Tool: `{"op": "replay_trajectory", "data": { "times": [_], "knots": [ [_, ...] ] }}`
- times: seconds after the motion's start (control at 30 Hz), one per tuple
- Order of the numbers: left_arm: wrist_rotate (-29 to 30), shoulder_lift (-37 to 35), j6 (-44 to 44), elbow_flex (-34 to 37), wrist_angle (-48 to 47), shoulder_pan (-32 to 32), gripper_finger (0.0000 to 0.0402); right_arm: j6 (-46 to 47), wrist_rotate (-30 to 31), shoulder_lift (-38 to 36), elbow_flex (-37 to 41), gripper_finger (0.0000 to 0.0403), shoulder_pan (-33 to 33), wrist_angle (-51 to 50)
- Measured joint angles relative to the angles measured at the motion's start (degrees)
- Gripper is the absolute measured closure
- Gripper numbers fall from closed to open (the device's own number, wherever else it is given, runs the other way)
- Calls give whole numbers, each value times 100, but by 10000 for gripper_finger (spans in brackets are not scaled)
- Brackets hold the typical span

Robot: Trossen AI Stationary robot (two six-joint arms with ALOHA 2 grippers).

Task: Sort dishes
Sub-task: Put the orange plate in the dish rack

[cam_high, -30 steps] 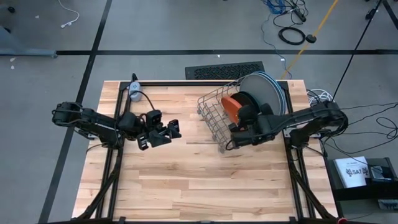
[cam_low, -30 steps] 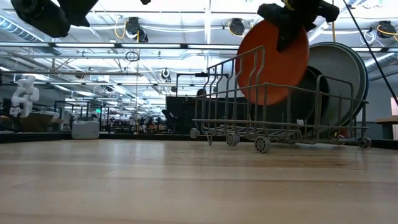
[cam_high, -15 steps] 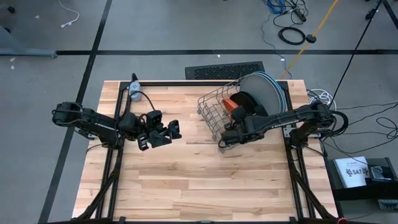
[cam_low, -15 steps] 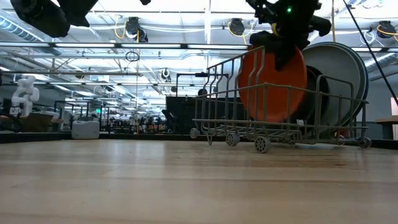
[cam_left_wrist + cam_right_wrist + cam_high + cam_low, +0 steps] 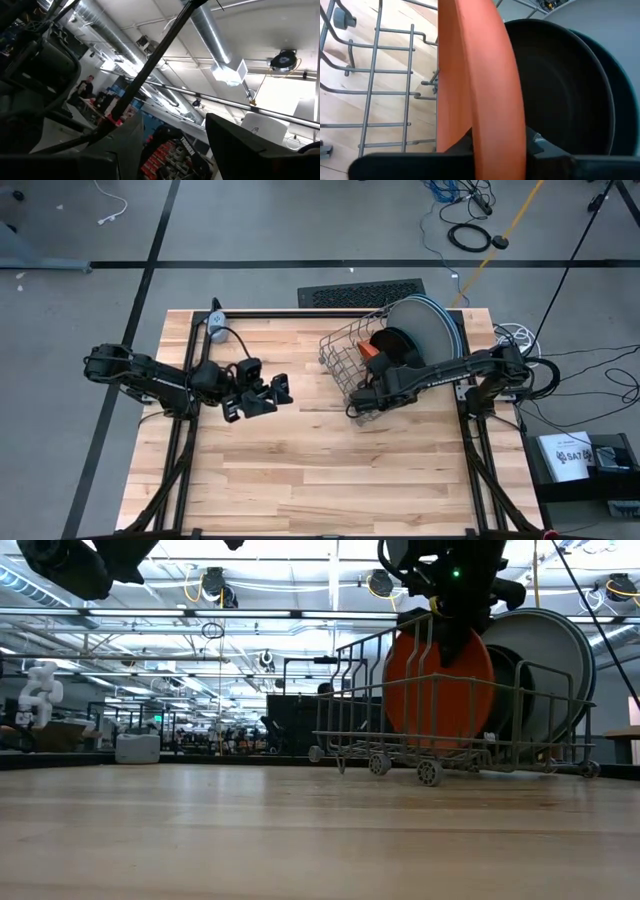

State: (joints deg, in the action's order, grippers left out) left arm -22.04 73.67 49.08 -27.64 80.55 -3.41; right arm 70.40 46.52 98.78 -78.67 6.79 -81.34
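An orange plate (image 5: pixel 438 690) stands on edge inside the grey wire dish rack (image 5: pixel 340 365) at the table's far right, with my right gripper (image 5: pixel 495 150) shut on it from above. Its lower rim reaches the rack's bottom wires. Behind it stand a black plate (image 5: pixel 560 85), a dark teal one (image 5: pixel 615 105) and large pale blue plates (image 5: pixel 437 330), all on edge in the rack. At the table's left my left gripper (image 5: pixel 270 393) is held above the wood. It is open, points upward and has nothing between its fingers (image 5: pixel 125 145). My right gripper pinches the orange plate's upper rim (image 5: pixel 492 135) between its two fingers, one on each face. The fingers come slanting down from above, from the table's near side. The plate stands upright between the rack's wires. Whether its lower rim rests on them I cannot tell.
The rack's upright wires (image 5: pixel 420 680) stand close on both sides of the orange plate. A cable and a small white object (image 5: pixel 215 330) lie at the far left corner. Bare wood (image 5: pixel 320 480) fills the table's near half.
My right gripper has gone down and a little toward the table's left, still shut on the orange plate. The plate, which was tilted above the rack, has sunk between the wires and now stands upright inside it.
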Motion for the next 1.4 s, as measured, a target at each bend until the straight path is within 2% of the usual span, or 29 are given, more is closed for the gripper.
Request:
{"op": "replay_trajectory", "data": {
  "times": [0.2, 0.5, 0.63, 0.93, 1.27, 1.4],
  "knots": [
    [-46, 0, 4, 0, -15, 1, 189, -110, 15, 9, 0, 343, 56, 3],
    [-156, 0, 4, -2, -13, -1, 189, -139, -30, 19, 9, 221, 79, -147],
    [-177, 0, 3, -2, -14, -1, 189, -81, 9, 24, -73, 190, 79, -359],
    [-181, 0, 2, -4, -13, 1, 189, -156, 267, 24, -540, 188, 109, -851],
    [-205, 0, 4, -4, -15, 1, 189, -1135, 356, 22, -584, 188, 55, -861],
    [-205, 0, 4, -4, -13, 0, 189, -1481, 451, 22, -586, 171, 30, -760]
  ]
}}
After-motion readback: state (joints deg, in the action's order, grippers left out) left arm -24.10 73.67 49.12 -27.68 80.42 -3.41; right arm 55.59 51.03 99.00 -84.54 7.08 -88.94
